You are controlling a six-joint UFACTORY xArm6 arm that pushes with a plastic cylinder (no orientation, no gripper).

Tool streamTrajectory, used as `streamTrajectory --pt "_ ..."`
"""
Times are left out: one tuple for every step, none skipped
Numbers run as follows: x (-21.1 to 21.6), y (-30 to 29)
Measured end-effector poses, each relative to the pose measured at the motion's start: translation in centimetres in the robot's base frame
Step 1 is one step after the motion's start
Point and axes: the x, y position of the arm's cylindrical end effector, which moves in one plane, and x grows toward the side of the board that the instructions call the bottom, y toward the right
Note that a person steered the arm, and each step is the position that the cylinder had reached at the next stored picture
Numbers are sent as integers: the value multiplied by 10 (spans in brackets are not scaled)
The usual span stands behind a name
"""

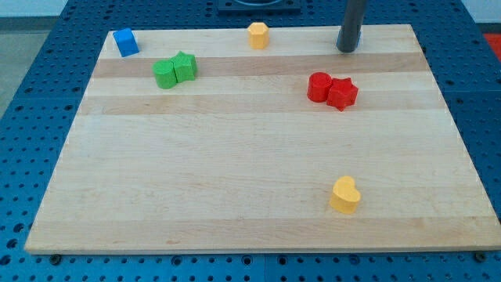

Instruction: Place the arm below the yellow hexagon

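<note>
Yellow hexagon (pixel 258 35) near the top edge of the wooden board (pixel 235 188), roughly at the middle of that edge, upright and touching nothing. To the view's right of the hexagon, well apart, at about the same height: my tip (pixel 347 49), the lower end of a dark rod, resting on the board close to its top edge; not below the hexagon. No pincer on this arm, just the bare rod, so nothing to tell of wide, narrow or holding. Down and to the view's left of the hexagon: two green blocks (pixel 174 70) touching side by side, exact shapes hard to make out. Farther to the view's left of the hexagon, at the board's top-left corner: a blue block (pixel 125 41), cube-like. Down and to the view's right of the hexagon: a red cylinder (pixel 318 86) touching a red star (pixel 343 93). Far below the hexagon, toward the view's bottom right: a yellow heart (pixel 345 194), alone. Around the board: a blue perforated table (pixel 47 117).
</note>
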Motion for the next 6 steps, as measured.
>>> streamTrajectory --pt "0 9" --pt "0 24" --pt "0 18" --pt "0 -27" --pt "5 -78" --pt "23 -124"
